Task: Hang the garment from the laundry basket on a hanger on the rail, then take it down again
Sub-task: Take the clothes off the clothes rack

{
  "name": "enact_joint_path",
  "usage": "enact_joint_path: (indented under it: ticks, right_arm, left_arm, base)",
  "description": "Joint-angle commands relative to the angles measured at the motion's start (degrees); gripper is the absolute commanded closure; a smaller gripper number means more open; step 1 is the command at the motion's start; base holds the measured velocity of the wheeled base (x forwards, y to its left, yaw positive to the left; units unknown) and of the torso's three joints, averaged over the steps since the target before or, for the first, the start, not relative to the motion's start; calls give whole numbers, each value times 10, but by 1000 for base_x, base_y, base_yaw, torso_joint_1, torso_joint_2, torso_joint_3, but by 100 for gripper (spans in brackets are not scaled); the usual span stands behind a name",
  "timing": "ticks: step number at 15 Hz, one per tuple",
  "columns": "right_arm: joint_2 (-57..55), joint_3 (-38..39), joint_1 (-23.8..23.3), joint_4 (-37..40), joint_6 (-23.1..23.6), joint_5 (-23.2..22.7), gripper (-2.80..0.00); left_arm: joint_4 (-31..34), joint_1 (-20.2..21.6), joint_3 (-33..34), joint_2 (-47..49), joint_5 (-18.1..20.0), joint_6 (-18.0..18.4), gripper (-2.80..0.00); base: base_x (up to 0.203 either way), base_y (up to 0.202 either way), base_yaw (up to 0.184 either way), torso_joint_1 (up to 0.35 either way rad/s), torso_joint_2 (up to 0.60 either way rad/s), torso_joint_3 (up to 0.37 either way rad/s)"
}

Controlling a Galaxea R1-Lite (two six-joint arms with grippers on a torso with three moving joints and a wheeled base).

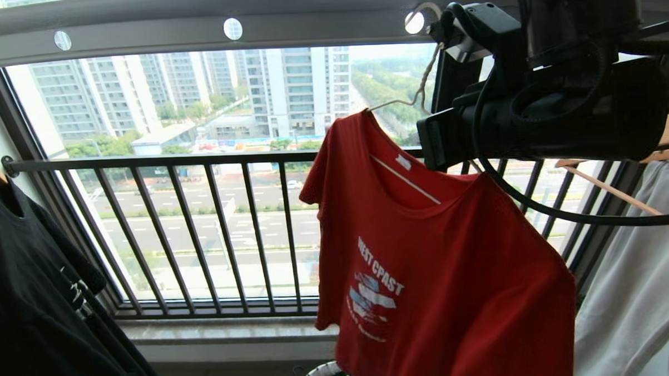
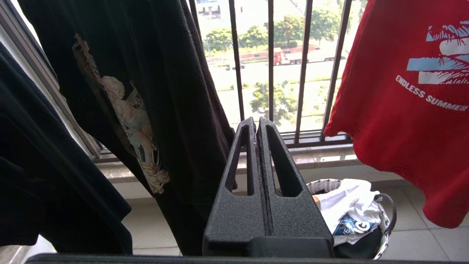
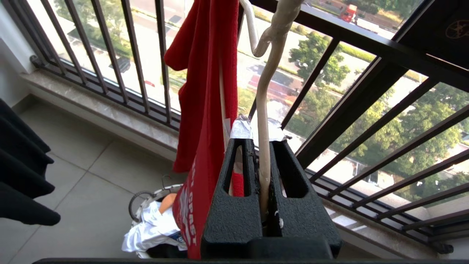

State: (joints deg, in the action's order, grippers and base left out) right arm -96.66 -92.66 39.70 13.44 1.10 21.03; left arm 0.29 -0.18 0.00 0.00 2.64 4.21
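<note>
jaws of the right gripper [image 3: 261, 145] are clamped on the stiff, thin hanger [image 3: 263, 110]; the light, limp garment [image 1: 437, 262] is best carried by this wire; left gripper [image 2: 256, 124] pressed together.

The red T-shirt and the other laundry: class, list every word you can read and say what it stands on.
"WEST CPAST": chest of the red T-shirt, head view.
"ENDLESS SUMMER": under its graphic, left wrist view.
Black T-shirt: picture only, no legible words.
White T-shirt in the laundry basket: blue print, too crumpled to read.
</note>
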Motion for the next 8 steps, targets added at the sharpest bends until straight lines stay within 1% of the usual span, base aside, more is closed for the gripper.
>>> enact_joint_path:
  ticks: [1, 4, 8]
  right_arm:
    - [-15, -1, 10, -18, 0, 5, 0]
    - [-29, -7, 19, -57, 13, 23, 0]
    - [-17, -6, 20, -60, 19, 31, 0]
  left_arm:
    - [0, 0, 0, 1, 0, 0, 0]
    - [0, 0, 0, 1, 0, 0, 0]
    - [0, 0, 0, 1, 0, 0, 0]
  base:
    - [0, 0, 0, 0, 0, 0]
    - [0, 0, 0, 0, 0, 0]
    - [0, 0, 0, 0, 0, 0]
